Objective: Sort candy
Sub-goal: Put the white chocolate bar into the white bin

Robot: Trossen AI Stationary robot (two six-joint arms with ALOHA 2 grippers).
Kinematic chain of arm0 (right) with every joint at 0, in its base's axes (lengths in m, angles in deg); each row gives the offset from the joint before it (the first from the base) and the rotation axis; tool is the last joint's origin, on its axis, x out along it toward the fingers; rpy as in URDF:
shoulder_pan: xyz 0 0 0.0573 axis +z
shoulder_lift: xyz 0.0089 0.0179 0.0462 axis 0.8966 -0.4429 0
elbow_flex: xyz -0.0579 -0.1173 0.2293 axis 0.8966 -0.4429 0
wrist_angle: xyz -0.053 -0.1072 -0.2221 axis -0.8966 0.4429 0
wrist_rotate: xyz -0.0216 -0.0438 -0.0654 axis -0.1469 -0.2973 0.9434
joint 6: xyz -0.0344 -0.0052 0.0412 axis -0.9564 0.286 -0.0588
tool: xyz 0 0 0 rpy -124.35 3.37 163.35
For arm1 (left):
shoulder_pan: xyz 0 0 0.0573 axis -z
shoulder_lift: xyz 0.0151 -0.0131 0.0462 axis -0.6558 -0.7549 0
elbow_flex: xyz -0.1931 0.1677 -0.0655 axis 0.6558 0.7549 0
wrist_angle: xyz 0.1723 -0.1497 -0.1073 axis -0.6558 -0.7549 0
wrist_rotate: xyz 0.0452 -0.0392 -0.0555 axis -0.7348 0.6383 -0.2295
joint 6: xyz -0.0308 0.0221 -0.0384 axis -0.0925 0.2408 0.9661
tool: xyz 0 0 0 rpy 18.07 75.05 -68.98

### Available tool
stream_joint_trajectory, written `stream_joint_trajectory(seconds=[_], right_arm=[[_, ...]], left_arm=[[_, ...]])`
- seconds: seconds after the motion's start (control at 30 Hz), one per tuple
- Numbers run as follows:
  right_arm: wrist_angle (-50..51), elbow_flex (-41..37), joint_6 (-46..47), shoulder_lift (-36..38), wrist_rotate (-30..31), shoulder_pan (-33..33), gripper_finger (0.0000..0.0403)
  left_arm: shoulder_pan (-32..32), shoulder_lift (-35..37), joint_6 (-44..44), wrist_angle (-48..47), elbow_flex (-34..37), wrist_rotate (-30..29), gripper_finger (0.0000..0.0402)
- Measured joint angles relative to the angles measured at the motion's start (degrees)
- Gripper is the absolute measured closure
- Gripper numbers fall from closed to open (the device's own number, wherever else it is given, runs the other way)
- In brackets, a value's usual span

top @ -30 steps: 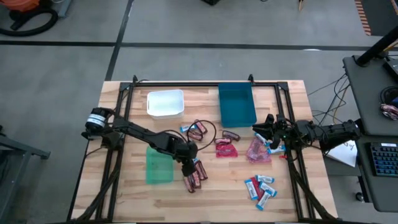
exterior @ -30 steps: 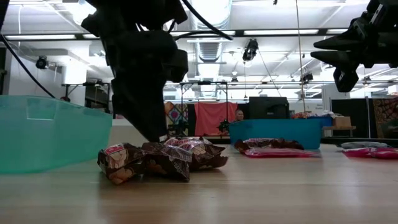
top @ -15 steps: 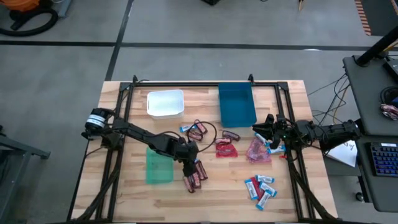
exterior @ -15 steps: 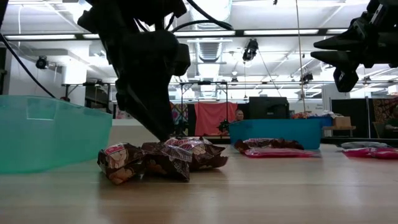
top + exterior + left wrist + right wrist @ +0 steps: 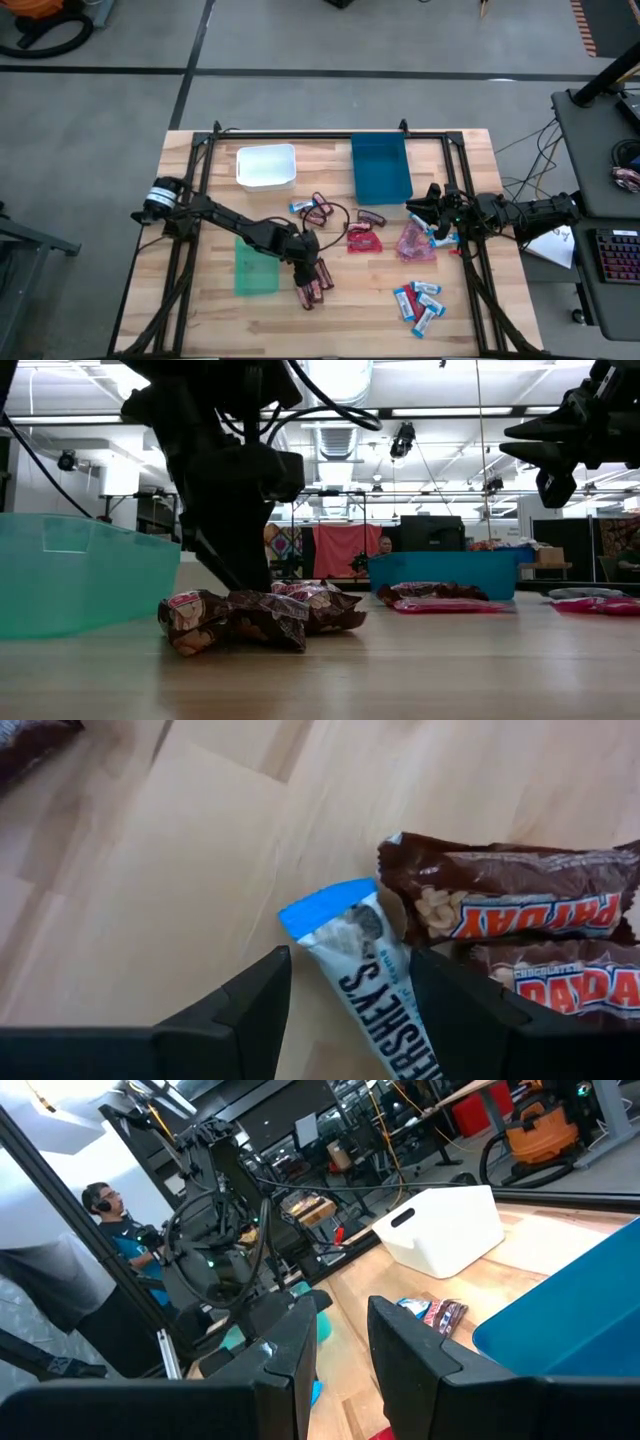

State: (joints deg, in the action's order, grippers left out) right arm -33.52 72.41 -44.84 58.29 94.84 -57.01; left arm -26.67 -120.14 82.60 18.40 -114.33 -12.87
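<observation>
The left pincer (image 5: 350, 1010) is down low over the desk (image 5: 200, 310), fingers spread, and a blue-and-white Hershey's mini bar (image 5: 362, 982) lies right between them, not yet clamped. That bar's long axis runs nearly in line with the pincer's reach, its blue end pointing away from the wrist, so the fingers stand on its two long sides. A squeeze across the narrow width looks like the natural grip from here.

Just beside the bar on one side lie two dark brown PayDay mini bars (image 5: 520, 910), the nearer one touching or almost touching the blue-and-white wrapper. One finger has to come in between them, so dragging a PayDay along looks like the risk.

From above, the left pincer (image 5: 303, 262) sits near the middle of the desk toward its front edge, at a small clump of candy (image 5: 314, 283), with the green bin (image 5: 255, 267) just to its left.

Further off, more brown and red packets (image 5: 362, 232) lie mid-desk, and blue-and-white bars (image 5: 418, 301) cluster toward the front right corner.

The right pincer (image 5: 428, 207) waits near the right edge, raised, fingers apart with nothing seen between them. For this bar, the left arm is clearly nearer.
</observation>
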Motion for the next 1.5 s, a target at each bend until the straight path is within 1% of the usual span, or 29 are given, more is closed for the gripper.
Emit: stream_joint_trajectory(seconds=[0.1,0.23,0.37,0.53,0.6,0.8,1.03,1.3,1.5], right_arm=[[0.0,0.0,0.0,0.0,0.0,0.0,0.0316],[0.0,0.0,0.0,0.0,0.0,0.0,0.0316],[0.0,0.0,0.0,0.0,0.0,0.0,0.0316],[0.0,0.0,0.0,0.0,0.0,0.0,0.0316],[0.0,0.0,0.0,0.0,0.0,0.0,0.0316],[0.0,0.0,0.0,0.0,0.0,0.0,0.0316],[0.0,0.0,0.0,0.0,0.0,0.0,0.0316],[-0.1,0.0,0.0,0.0,0.0,0.0,0.0316],[-0.1,0.0,0.1,0.0,0.0,0.0,0.0316]], left_arm=[[0.0,0.0,-0.3,0.0,0.0,0.0,0.022],[0.0,0.0,-0.4,0.1,0.0,0.0,0.0252],[0.0,0.0,-0.9,0.1,0.0,0.7,0.03],[0.0,0.0,-1.8,0.4,0.0,0.6,0.0374],[0.0,0.0,-1.9,0.7,0.0,0.6,0.0392],[0.0,0.6,-2.5,0.5,0.0,0.6,0.0398],[-0.6,4.2,-5.0,0.0,0.0,0.6,0.04],[-1.6,10.5,-9.7,-0.1,0.0,-0.2,0.0401],[-2.4,18.0,-14.3,-2.0,0.0,-0.2,0.0402]])
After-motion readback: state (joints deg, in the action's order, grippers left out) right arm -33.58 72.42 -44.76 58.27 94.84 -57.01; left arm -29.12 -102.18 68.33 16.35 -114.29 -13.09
